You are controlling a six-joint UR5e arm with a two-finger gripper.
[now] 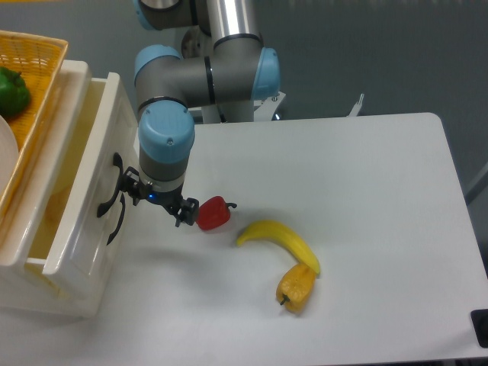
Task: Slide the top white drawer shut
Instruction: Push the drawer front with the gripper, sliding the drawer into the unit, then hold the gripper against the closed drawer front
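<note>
The top white drawer [85, 187] is a glossy cream box at the left, pulled out only a little, its front panel carrying a black curved handle [107, 192]. Below it a second black handle [118, 221] shows on the lower drawer front. My gripper [156, 202] hangs under the blue wrist joint right beside the upper front panel, close to its handle. Its dark fingers are too small and foreshortened to read as open or shut. Nothing shows held in them.
A red pepper [213, 213] lies just right of the gripper. Further right are a banana [278, 240] and a yellow pepper [296, 287]. A yellow wicker basket [34, 91] with a green pepper [13, 90] sits on the cabinet top.
</note>
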